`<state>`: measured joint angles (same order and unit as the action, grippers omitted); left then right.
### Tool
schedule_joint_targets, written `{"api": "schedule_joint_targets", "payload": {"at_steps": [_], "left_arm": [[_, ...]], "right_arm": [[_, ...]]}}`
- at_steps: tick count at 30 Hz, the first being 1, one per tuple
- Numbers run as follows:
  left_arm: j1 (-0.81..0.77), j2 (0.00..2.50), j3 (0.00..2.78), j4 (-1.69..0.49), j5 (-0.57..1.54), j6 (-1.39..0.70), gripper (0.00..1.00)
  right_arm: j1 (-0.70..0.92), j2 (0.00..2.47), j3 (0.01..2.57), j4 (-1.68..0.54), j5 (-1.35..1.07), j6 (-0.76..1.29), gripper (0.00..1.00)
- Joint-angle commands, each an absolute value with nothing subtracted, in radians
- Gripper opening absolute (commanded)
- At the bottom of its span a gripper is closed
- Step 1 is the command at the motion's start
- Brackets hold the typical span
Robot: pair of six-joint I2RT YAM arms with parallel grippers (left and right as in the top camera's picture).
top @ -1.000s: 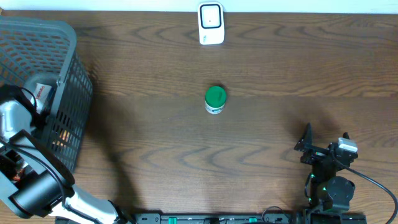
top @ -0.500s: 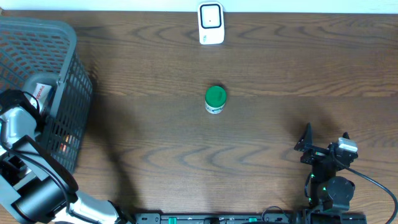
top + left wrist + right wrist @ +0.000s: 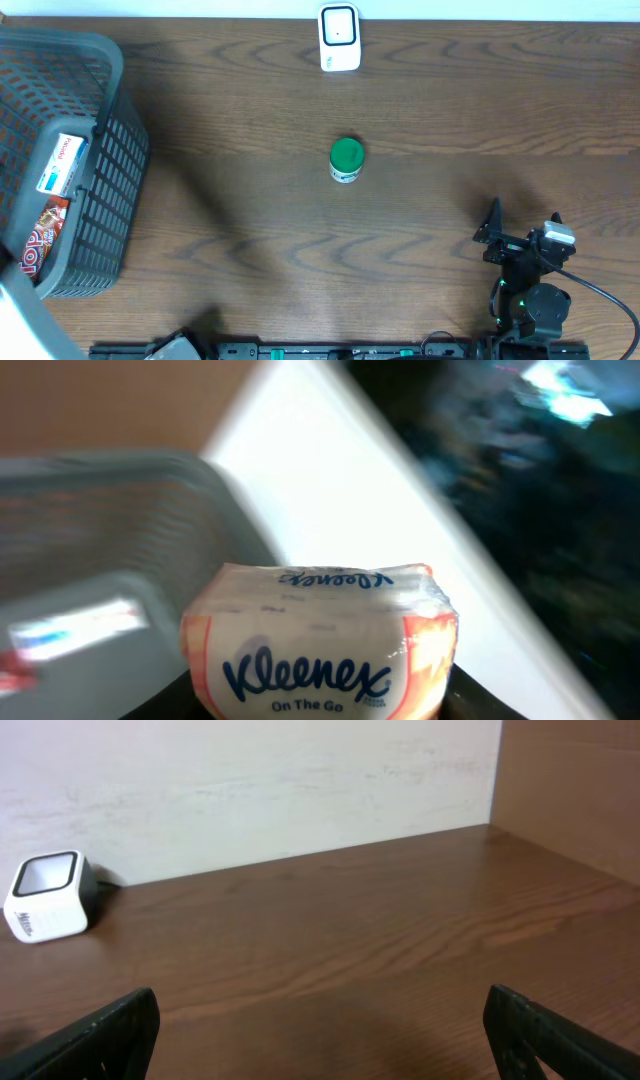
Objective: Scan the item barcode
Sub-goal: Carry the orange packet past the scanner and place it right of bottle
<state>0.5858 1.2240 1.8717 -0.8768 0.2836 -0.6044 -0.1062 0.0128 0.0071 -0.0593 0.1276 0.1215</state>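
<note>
A white and orange Kleenex tissue pack [image 3: 320, 645] fills the bottom of the left wrist view, with my left gripper [image 3: 320, 705] shut on it; dark fingers [image 3: 480, 700] show at its sides. No barcode shows on the face in view. The white scanner [image 3: 339, 38] stands at the table's far edge, also seen in the right wrist view as the scanner [image 3: 45, 897]. My right gripper [image 3: 522, 232] rests open near the front right, nothing between its fingers [image 3: 560, 1030]. In the overhead view only a white part of the left arm [image 3: 25, 325] shows at the bottom left corner.
A grey mesh basket [image 3: 110, 120] stands at the left with a blue and white box [image 3: 62, 163] and a red packet [image 3: 40, 240] inside. A green-lidded jar [image 3: 346, 160] stands mid-table. The basket [image 3: 120, 530] appears blurred behind the pack.
My left arm has lifted out of the basket and left most of the overhead view, its jaws closing on the tissue pack. The right arm has not moved.
</note>
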Motion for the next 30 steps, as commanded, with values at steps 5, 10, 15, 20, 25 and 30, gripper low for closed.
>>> {"api": "schedule_joint_targets", "payload": {"at_steps": [5,10,15,20,25,30], "left_arm": [[0.062,1.275,1.807,-0.957,0.282,-0.815,0.53],[-0.327,1.423,1.768,-0.957,-0.033,-0.958,0.53],[-0.616,1.689,1.768,-0.879,-0.171,-1.173,0.53],[-0.748,1.917,1.768,-0.798,-0.184,-1.44,0.53],[-0.841,2.107,1.768,-0.712,-0.172,-1.6,0.53],[-0.896,2.232,1.768,-0.679,-0.168,-1.691,0.53]], "right_arm": [[-0.103,0.009,0.006,-0.063,0.13,0.115,0.99],[-0.103,0.009,0.006,-0.063,0.13,0.115,0.99],[-0.103,0.009,0.006,-0.063,0.129,0.115,0.99],[-0.103,0.009,0.006,-0.063,0.13,0.115,0.99],[-0.092,0.009,0.006,-0.063,0.129,0.115,0.99],[-0.072,0.009,0.006,-0.063,0.13,0.115,0.99]]}}
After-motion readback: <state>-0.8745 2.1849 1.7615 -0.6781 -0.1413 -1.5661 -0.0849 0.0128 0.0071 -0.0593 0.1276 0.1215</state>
